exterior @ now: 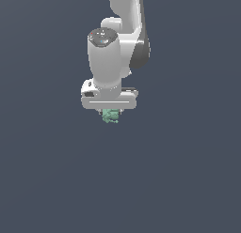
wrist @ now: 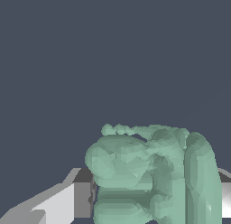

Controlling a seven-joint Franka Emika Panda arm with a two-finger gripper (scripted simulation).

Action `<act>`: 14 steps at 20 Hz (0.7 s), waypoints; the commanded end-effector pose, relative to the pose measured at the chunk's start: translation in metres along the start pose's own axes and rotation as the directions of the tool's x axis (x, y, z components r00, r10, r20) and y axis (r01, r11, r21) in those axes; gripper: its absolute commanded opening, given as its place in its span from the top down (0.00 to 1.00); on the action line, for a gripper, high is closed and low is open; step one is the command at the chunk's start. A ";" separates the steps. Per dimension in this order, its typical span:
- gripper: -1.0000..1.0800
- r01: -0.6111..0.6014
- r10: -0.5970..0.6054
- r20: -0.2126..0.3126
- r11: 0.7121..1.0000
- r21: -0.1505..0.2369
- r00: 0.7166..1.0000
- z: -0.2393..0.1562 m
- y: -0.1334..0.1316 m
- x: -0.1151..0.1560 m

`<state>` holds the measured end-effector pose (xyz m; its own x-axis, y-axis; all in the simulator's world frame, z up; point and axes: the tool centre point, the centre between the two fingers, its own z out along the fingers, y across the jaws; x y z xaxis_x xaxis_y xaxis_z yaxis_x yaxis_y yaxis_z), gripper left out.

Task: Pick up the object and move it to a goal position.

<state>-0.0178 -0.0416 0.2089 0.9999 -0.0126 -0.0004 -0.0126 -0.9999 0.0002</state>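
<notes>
1. A white, rounded Franka robot arm (exterior: 110,53) reaches straight down against a plain slate-grey backdrop in the exterior view.
2. Its white pincer (exterior: 111,113) is clamped on a small mint-green, lumpy object with bumpy ridges (exterior: 111,115), which pokes out just below the broad white hand.
3. The wrist view shows the same green lump (wrist: 149,178) filling the lower frame, pressed between a grey-and-white finger (wrist: 67,203) on one side and a second finger's edge (wrist: 225,196) on the other.
4. Whether the object touches the slate-grey worktop (exterior: 56,180) cannot be told.
</notes>
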 end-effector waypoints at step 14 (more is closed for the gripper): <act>1.00 0.000 0.000 0.000 1.000 -0.001 1.000 -0.113 -0.046 -0.050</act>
<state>-0.0639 0.0025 0.3147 0.9999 -0.0118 0.0012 -0.0118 -0.9999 0.0013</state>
